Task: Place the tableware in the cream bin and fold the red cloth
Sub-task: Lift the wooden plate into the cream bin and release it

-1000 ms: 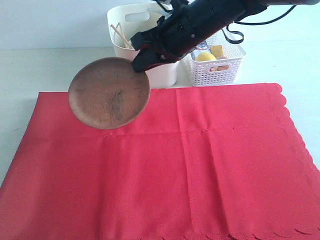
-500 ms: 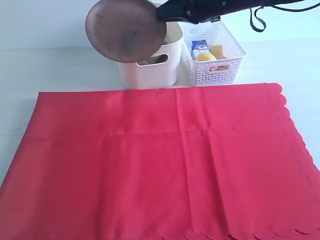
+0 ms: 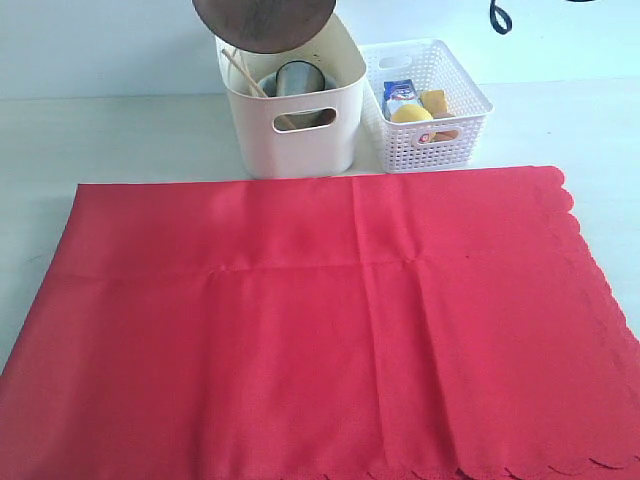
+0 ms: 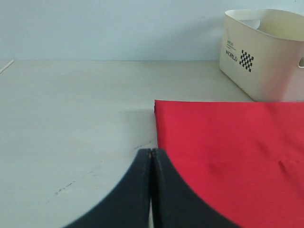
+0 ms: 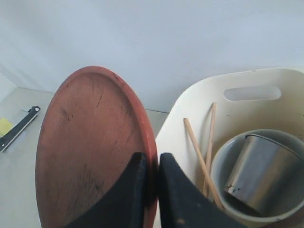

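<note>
Pale tabletop (image 3: 120,140); creased, scalloped red cloth (image 3: 320,320); smooth cream bin (image 3: 300,150); round wooden plate (image 3: 262,22).

the bin (image 3: 255,140) is standing on the table (image 3: 120,140) at the back of the exterior view; right of the bin, just beside it, the basket (image 3: 440,150) is sitting, with a lemon (image 3: 412,113) and other food lying in it; in front of the bin the cloth (image 3: 330,330) is lying flat on the table, its back edge running just before the bin's foot; inside the bin the bowl (image 5: 219,175) is sitting with the cup (image 3: 292,78) resting tilted in it; the chopsticks (image 3: 243,72) are leaning in the bin's left part, beside the bowl; above the bin the plate (image 3: 265,20) is hanging, its rim sitting between the jaws of the right gripper (image 5: 152,175)
</note>
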`<control>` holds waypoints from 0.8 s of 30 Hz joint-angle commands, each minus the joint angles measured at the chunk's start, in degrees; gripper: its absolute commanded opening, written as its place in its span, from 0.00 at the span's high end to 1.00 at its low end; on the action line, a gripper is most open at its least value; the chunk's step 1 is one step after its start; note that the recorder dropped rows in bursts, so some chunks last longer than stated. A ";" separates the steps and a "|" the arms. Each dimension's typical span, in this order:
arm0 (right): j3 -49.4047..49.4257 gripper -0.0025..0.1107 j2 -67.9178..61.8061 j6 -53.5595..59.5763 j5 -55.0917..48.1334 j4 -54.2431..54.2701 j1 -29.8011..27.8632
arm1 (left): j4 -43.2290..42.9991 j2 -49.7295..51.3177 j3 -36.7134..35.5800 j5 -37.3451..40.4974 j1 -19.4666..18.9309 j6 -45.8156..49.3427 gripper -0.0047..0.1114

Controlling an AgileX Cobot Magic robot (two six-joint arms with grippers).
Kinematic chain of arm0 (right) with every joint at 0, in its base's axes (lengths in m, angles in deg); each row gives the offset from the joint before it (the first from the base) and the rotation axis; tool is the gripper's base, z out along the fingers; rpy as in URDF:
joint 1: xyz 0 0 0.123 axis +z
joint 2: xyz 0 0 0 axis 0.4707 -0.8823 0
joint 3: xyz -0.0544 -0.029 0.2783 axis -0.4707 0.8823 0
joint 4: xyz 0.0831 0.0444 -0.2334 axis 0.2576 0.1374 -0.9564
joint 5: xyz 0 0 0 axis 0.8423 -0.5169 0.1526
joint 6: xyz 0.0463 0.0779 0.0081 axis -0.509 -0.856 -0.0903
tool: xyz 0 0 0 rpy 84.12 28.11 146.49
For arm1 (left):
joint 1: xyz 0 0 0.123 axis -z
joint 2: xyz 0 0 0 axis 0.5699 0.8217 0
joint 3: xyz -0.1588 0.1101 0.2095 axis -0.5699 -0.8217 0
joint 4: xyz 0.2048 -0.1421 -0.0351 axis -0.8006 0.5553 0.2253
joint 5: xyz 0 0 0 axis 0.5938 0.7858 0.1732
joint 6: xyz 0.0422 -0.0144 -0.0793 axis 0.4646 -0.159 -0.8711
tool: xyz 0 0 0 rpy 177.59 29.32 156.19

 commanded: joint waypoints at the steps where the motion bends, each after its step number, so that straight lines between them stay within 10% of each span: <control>1: -3.62 0.98 -4.69 -0.70 2.24 1.26 -0.24 | -0.39 -0.32 -0.17 -0.31 -0.10 -0.14 0.96; 16: -4.54 0.96 -9.56 -0.70 9.28 2.92 -0.13 | -0.39 -0.32 -0.17 -0.31 -0.10 -0.14 0.96; 24: -4.54 0.64 -9.56 -0.59 9.45 1.50 0.19 | -0.39 -0.32 -0.17 -0.31 -0.10 -0.14 0.96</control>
